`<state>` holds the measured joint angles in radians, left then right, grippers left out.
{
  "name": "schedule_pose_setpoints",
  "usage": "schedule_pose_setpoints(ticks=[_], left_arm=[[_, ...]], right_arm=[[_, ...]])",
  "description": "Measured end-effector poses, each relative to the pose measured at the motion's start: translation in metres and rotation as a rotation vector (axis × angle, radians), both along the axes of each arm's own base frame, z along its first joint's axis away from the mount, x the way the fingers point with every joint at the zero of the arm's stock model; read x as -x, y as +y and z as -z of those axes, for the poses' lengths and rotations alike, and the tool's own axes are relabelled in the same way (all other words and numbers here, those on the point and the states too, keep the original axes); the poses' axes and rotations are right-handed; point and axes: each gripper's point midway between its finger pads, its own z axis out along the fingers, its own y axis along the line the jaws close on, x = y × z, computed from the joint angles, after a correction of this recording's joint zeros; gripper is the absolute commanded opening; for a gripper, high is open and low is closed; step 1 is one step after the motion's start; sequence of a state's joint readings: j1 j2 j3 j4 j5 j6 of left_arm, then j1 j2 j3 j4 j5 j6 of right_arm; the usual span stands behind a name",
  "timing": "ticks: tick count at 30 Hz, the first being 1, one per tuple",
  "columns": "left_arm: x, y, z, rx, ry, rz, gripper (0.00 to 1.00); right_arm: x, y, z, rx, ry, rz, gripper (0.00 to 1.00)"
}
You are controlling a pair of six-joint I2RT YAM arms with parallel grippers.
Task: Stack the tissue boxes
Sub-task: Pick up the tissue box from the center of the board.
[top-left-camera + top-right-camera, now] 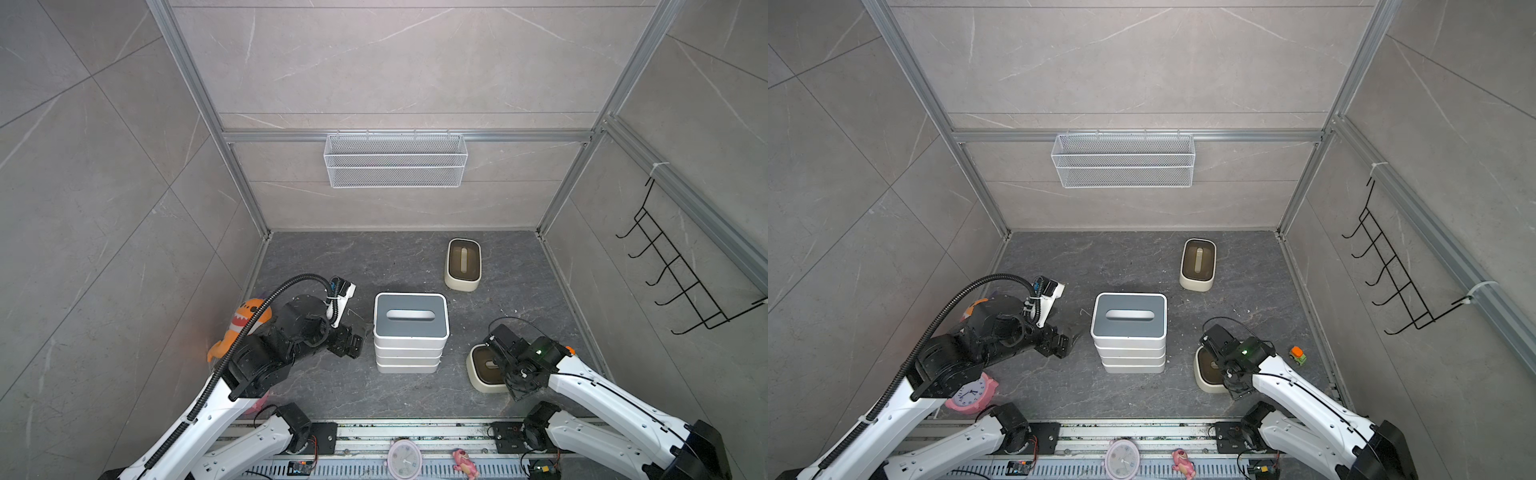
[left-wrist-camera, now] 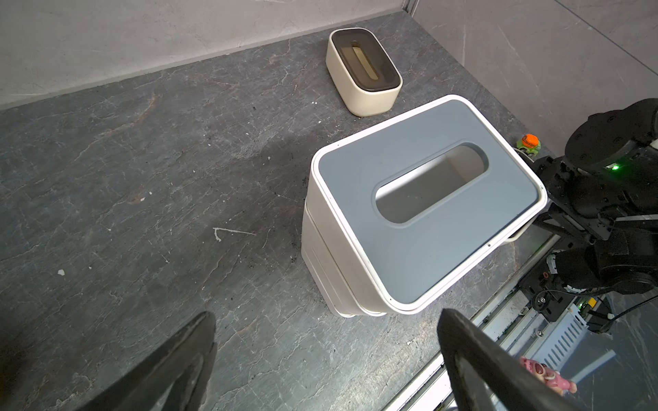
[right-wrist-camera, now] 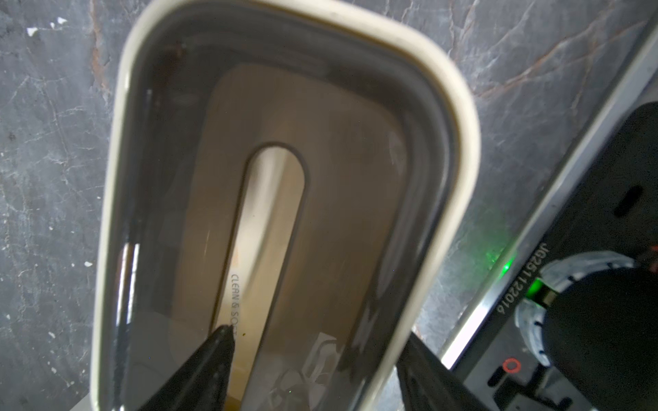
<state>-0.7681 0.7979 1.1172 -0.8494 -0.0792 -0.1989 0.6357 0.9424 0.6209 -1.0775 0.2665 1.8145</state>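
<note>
Grey lid up, the stack (image 1: 409, 332) of white boxes stands in the middle of the floor (image 1: 332, 257). The left gripper (image 1: 351, 343) hangs just beside it, jaws wide, holding nothing. The far box (image 1: 463, 266), cream, sits apart toward the back wall. The near box (image 3: 459, 117), also cream, lies front right under the right gripper (image 3: 318, 336). One finger (image 3: 220, 341) is at its slot, the other outside the rim. Whether they pinch it I cannot tell.
</note>
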Motion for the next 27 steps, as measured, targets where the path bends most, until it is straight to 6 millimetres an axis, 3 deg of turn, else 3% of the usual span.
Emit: schedule_pose_setpoints(ticks=[10,27], left_arm=[[0.0,0.0,0.0,0.0,0.0,0.0,1.0],[0.0,0.0,0.001,-0.002,0.003,0.0,1.0]], right_arm=[[0.0,-0.003,0.011,0.012,0.002,0.012,0.72],[-0.003,-0.007,0.015,0.023,0.009,0.009,0.56]])
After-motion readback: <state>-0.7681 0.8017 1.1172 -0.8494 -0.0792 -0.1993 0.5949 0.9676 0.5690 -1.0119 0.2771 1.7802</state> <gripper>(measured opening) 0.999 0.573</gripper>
